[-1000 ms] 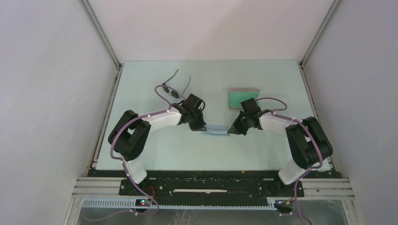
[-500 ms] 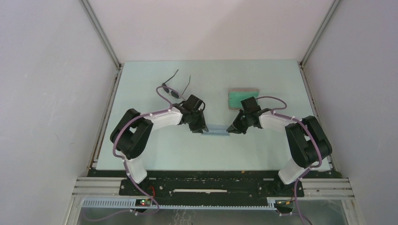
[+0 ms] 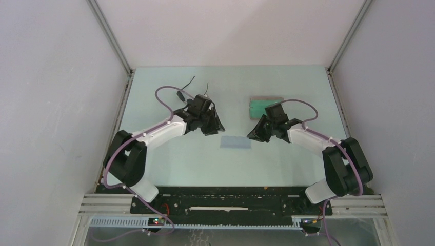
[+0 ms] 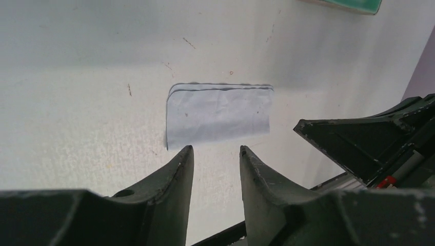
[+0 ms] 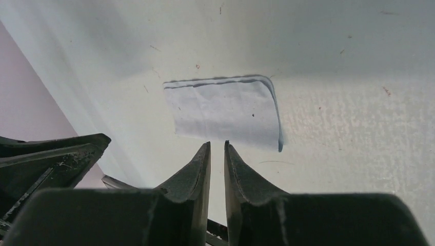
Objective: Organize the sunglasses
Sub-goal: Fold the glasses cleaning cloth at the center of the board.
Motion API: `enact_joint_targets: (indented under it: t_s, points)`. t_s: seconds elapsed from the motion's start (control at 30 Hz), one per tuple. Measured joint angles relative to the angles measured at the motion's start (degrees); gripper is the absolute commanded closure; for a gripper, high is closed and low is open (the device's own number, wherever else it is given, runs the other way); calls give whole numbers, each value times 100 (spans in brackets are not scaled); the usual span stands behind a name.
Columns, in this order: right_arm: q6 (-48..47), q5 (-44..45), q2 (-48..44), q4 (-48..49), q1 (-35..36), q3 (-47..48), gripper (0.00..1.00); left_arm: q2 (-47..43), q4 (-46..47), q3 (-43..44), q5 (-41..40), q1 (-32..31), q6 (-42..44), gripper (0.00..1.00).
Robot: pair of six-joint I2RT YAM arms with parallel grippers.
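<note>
Both grippers are empty. The left gripper point(image 4: 216, 151) has its jaws clearly apart; the right gripper point(image 5: 216, 145) shows only a narrow slit between its jaws. They hang one each side of the folded light blue cloth point(image 3: 236, 142), which lies flat mid-table, touching neither. The sunglasses point(image 3: 181, 94) sit at the far left of the table point(image 3: 169, 164), temples unfolded and pointing away from the arms. The left wrist and its purple cable point(image 3: 163, 93) cover part of the frame in the top view, so I can't tell if anything touches it. Main risk, my read: the left arm swings or drops toward the frame and the wrist or cable loop snags a temple, dragging or flipping the pair. Second: the thin wire frame gives the pads little to bite, so an off-centre pinch likely skids it or lands on a lens. Third: the grey case point(image 3: 258, 106) with green lining is right behind the right gripper, and reaching back with the jaws that narrow could shove it instead of gripping a wall. Fourth: the grippers face each other near the cloth, each visible in the other's wrist view. If both converge on it at once, fingers may clash or the fold may come undone.
</note>
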Motion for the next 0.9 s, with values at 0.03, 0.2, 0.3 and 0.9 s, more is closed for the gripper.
enact_joint_targets:
  t_s: [0.03, 0.2, 0.3, 0.9]
  points:
    - [-15, 37, -9, 0, 52, 0, 79, -4, 4, 0, 9, -2, 13, 58]
    - [-129, 24, 17, 2, 293, 0, 86, 0, 98, -118, 197, -90, 28, 58]
    - [-166, -35, 190, 2, 372, 0, 91, 52, 146, -129, 330, -236, 33, 59]
    - [-192, -116, 780, 15, 321, -179, 97, 1145, 730, -319, 686, -420, 79, 63]
